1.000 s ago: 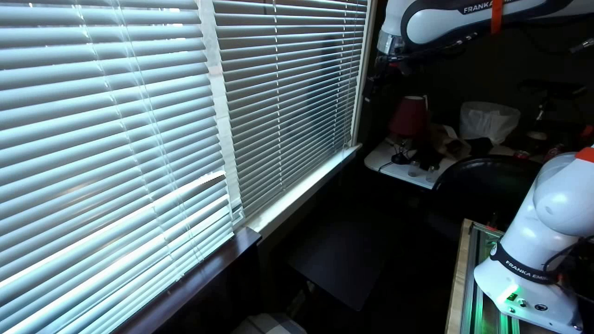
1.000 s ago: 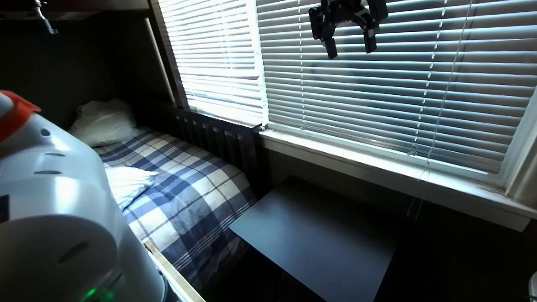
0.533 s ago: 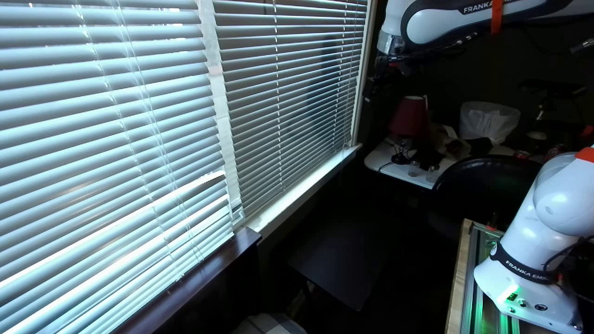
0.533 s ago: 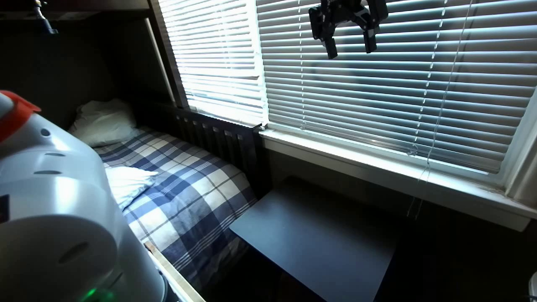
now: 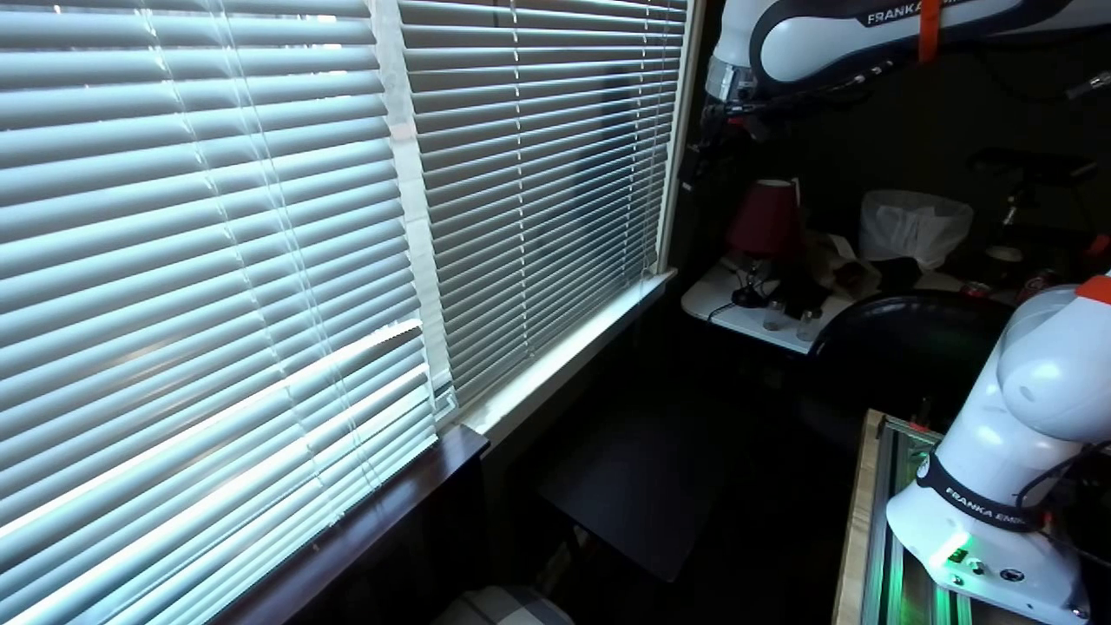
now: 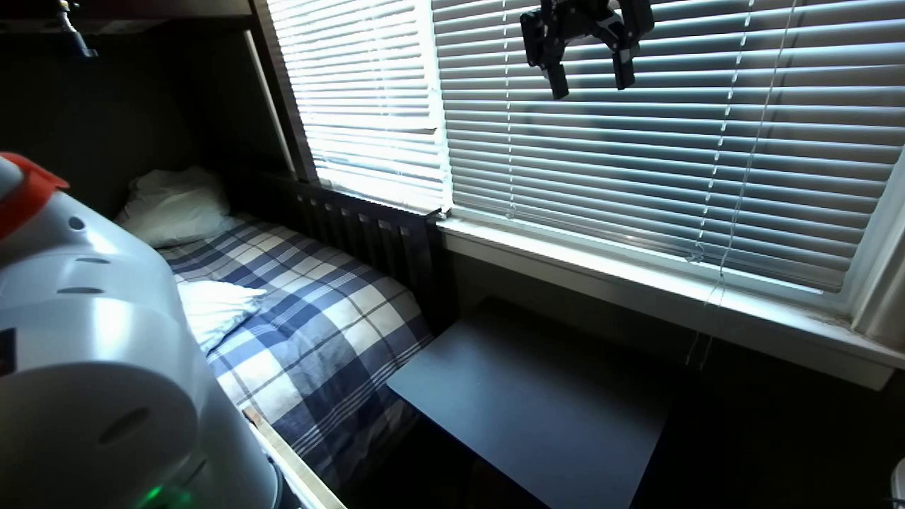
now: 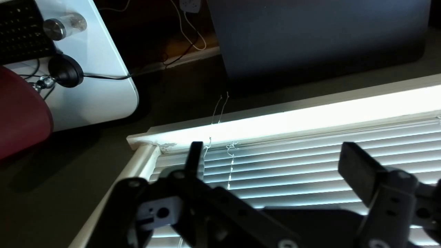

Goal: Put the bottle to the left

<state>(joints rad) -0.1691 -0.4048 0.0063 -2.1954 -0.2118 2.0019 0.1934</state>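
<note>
No tiny dark bottle with a whitish cap shows in any view now; it is out of view or too dark to make out. My gripper (image 6: 591,80) hangs high in front of the window blinds, well above the dark table (image 6: 530,410). In the wrist view the gripper (image 7: 271,151) has its two fingers wide apart, with only the blinds seen between them. The gripper (image 5: 691,174) also shows as a dark shape at the end of the raised arm in an exterior view. It is open and holds nothing.
Window blinds (image 6: 657,155) and a white sill (image 6: 636,272) run behind the dark table. A plaid bed (image 6: 318,318) stands beside it. A white desk (image 7: 103,86) carries a red lamp (image 7: 20,113) and a clear jar (image 7: 70,26). A black chair (image 5: 903,347) stands near the desk.
</note>
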